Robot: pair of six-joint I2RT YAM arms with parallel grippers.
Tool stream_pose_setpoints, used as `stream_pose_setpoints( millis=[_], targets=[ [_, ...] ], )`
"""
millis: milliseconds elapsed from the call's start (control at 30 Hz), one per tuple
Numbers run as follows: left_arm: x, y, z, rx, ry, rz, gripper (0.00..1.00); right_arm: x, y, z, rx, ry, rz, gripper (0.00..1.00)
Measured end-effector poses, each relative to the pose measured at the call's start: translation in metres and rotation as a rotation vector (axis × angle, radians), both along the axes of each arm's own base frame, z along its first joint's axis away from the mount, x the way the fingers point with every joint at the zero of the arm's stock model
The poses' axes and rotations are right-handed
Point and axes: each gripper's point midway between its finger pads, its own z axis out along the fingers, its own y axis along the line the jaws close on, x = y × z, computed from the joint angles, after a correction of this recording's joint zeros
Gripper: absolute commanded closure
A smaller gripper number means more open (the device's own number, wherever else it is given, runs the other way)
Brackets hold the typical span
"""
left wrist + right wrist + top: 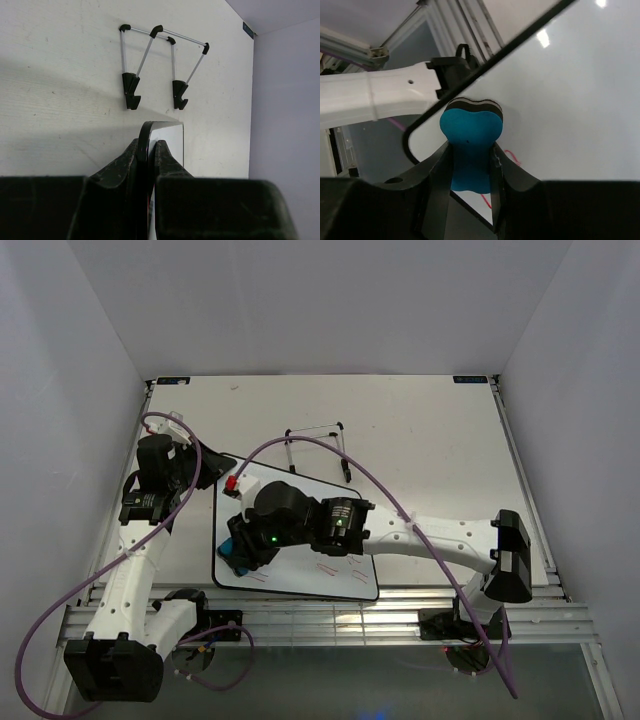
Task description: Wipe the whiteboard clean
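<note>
The left gripper [146, 150] is closed tight on the whiteboard [170, 137], its two black fingers pinching the thin black rim beside a rounded corner, so the board runs edge-on out ahead of the fingertips; beyond that corner, farther ahead of this gripper and apart from the board, the wire stand [132, 90] sits on the white table [60, 75]; the right gripper [471, 150] is clamped around the waist of a blue eraser [470, 127], one finger on each side, and the eraser's dark-edged pad end meets the glossy white face just inside the rim, close to another rounded corner; red marks [512, 157] show on the board just to one side of the right fingers; seen from above, the board lies across the table at a slant, the left gripper gripping its far left corner, the right gripper over its left edge, and more red strokes lie along the near edge, beside the right wrist.
</note>
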Motion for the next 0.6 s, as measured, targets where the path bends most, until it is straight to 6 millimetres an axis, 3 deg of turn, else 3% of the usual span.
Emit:
stream_pose_setpoints(
  millis=[67,200,267,467,600],
  targets=[
    [0.000,0.000,0.000,0.000,0.000,0.000,1.00,-0.008,0.010,0.008,0.023,-0.017,0.033,0.87],
    [0.000,0.001,-0.001,0.003,0.004,0.003,1.00,-0.007,0.008,0.002,0.016,-0.027,0.031,0.87],
    [0.000,0.001,-0.002,0.004,0.006,0.004,1.00,-0.001,-0.002,-0.008,0.007,-0.028,0.011,0.87],
    [0.000,0.001,-0.002,0.004,0.006,0.003,1.00,0.025,-0.056,-0.054,-0.092,-0.006,-0.110,0.88],
    [0.000,0.001,-0.002,0.004,0.006,0.002,1.00,0.035,-0.066,-0.062,-0.128,0.002,-0.143,0.89]
  ],
)
